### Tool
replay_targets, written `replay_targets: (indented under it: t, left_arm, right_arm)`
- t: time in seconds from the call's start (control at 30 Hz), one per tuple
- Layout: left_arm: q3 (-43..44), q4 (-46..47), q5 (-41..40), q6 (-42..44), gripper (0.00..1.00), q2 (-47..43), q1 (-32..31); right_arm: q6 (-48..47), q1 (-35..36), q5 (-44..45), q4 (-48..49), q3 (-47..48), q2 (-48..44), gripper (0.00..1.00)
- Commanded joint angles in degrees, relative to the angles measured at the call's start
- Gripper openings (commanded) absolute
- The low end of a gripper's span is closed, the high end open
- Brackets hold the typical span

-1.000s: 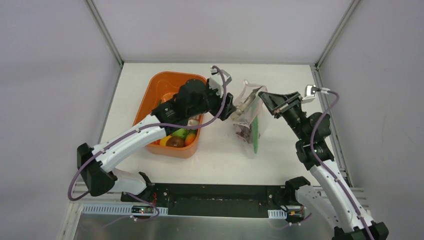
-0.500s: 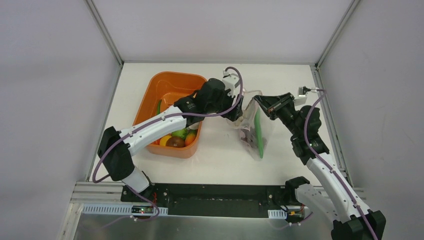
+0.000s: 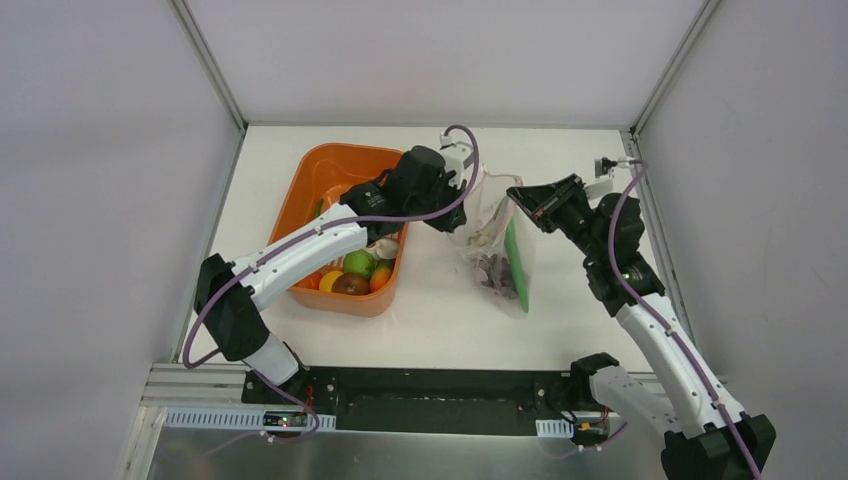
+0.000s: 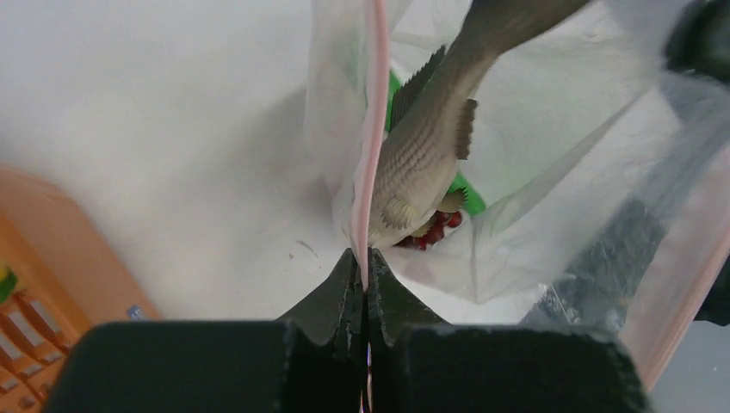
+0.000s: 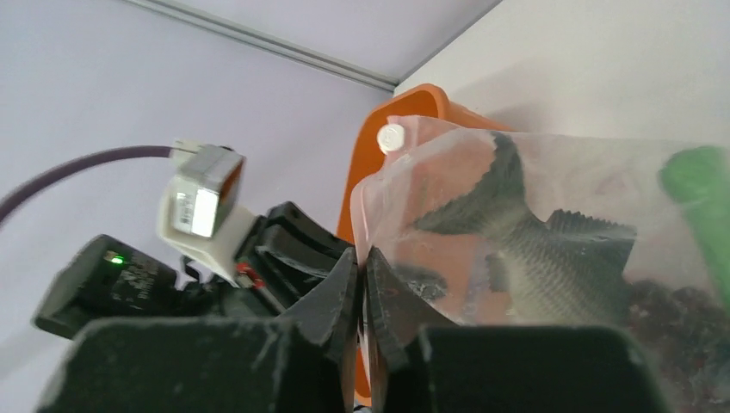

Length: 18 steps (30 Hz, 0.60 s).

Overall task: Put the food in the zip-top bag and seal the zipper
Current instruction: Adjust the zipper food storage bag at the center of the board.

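The clear zip-top bag (image 3: 497, 268) stands between my two grippers, right of the basket. Inside it lie a grey fish (image 4: 428, 138), a long green pod (image 3: 514, 258) and a dark grape bunch (image 5: 667, 318). My left gripper (image 4: 362, 255) is shut on the bag's pink zipper (image 4: 373, 129) at the left side of the mouth; from above it (image 3: 467, 222) sits at the bag's left rim. My right gripper (image 5: 362, 254) is shut on the bag's opposite edge, and from above it (image 3: 516, 194) holds the top right rim. More round food (image 3: 357, 264) lies in the basket.
The orange plastic basket (image 3: 330, 175) stands left of the bag under my left forearm, holding green, brown, orange and yellow fruits at its near end. Metal frame rails (image 3: 210, 70) border the white table on both sides.
My left gripper was open at the bag's mouth and has shut on the pink strip. The right arm shifted slightly, and the bag now hangs more upright between both grippers.
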Motion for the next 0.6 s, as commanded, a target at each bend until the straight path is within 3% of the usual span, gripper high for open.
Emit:
replay_targets:
  t: [0.0,0.1,0.2,0.3,0.4,0.47,0.57]
  left_arm:
    - [9.68,-0.15,2.46,1.09,0.00,-7.59,0.79]
    - [9.05,1.74,1.75,0.85,0.00,-8.31,1.18]
    - [11.27,-1.32,4.91,-2.93,0.00,-1.54,3.90]
    - [13.68,-0.78,14.68,-6.79,0.00,0.84,4.72]
    - [13.33,-0.43,11.30,-4.43,0.00,-0.97,3.46]
    - [14.92,-2.92,11.70,-4.15,0.00,0.03,3.89]
    - [13.92,-2.00,14.15,-5.51,0.00,0.48,4.02]
  right_arm:
    - [-15.56,-0.39,-0.38,-8.70,9.53,-0.32,0.09]
    - [-18.69,-0.37,7.34,-8.30,5.44,-3.98,0.12]
    - [-20.33,-0.41,12.89,-13.61,5.29,-1.15,0.11]
    - [-21.84,-0.42,3.01,-18.53,9.66,4.69,0.05]
    - [-17.10,-0.40,-6.45,-6.26,6.99,3.81,0.04]
    - [-13.25,-0.45,-6.70,1.64,3.58,1.57,0.05]
    - [-12.75,-0.52,-4.97,2.57,4.59,1.35,0.04]
